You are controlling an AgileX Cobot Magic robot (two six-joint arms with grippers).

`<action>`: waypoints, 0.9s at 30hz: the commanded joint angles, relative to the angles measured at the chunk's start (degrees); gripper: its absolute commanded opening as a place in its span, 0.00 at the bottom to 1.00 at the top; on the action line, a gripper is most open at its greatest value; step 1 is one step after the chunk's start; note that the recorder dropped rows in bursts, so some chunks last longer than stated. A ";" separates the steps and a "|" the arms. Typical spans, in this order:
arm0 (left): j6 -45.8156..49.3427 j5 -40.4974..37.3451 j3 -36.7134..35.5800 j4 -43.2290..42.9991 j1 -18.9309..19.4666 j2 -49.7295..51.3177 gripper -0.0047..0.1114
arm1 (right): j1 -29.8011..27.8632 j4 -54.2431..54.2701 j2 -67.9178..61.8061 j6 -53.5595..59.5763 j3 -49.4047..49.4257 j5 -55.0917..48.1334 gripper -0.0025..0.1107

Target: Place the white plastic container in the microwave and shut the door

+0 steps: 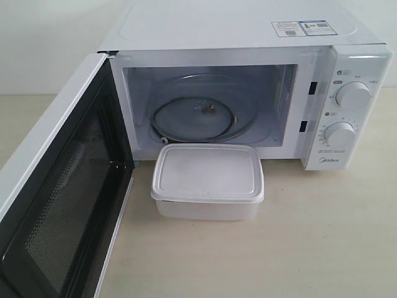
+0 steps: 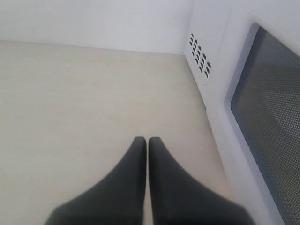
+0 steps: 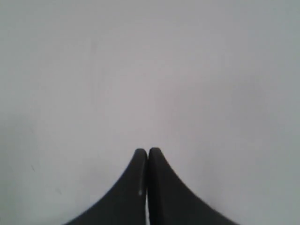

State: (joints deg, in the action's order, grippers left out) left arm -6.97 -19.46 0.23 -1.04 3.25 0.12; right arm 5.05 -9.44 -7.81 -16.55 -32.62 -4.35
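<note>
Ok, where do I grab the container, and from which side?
Probably the right short end of the container, gripping at the lid rim and coming from the right. The open door crowds its left side and the microwave cavity lies just behind, so a right-end hold keeps the push inward clear.

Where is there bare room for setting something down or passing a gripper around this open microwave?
The pale table is bare to the right of the translucent-white rectangular plastic container, in front of the round dials of the white microwave, and nearer the camera. The round glass turntable carries nothing. Crowded: the narrow strip between the container and the open mesh-windowed door.
</note>
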 commanded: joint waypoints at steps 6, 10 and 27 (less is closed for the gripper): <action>0.08 0.12 -0.23 0.39 0.12 -0.12 0.07 | 0.14 10.72 -21.80 18.37 -15.71 -42.56 0.02; 0.08 0.12 -0.23 0.39 0.12 -0.12 0.07 | 0.14 28.81 -29.92 19.75 -16.04 -52.68 0.02; 0.08 0.12 -0.23 0.39 0.12 -0.12 0.07 | 3.16 53.32 -49.39 39.99 -16.04 -59.09 0.02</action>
State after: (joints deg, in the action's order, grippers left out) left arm -6.97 -19.46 0.23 -1.04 3.25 0.12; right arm 6.03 41.47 -57.13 21.44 -48.38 -65.65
